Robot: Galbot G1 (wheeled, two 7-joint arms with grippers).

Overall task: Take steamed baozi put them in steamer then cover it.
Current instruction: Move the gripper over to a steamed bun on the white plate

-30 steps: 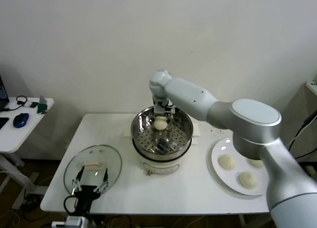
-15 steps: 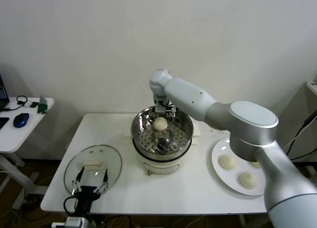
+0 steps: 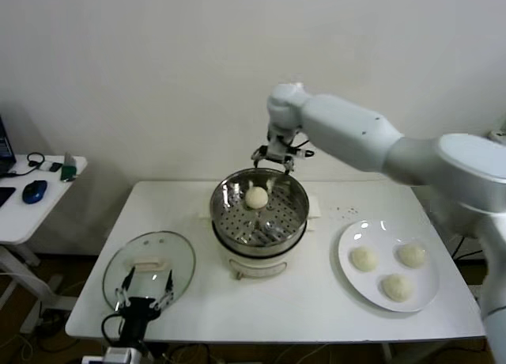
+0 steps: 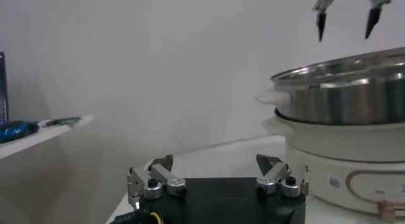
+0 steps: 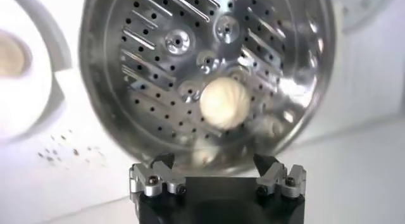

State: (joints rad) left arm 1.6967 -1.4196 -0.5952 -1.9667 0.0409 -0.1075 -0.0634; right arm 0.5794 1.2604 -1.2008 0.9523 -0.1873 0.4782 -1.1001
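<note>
Inside steamer: one steamed baozi

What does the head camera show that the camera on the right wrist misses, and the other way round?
Only the head view shows the whole glass cover lying on the table, the left end effector open near it, and three baozi on the plate. Only the right wrist view looks straight down past the open right end effector at the perforated floor. Both show the steamer holding one baozi.
</note>
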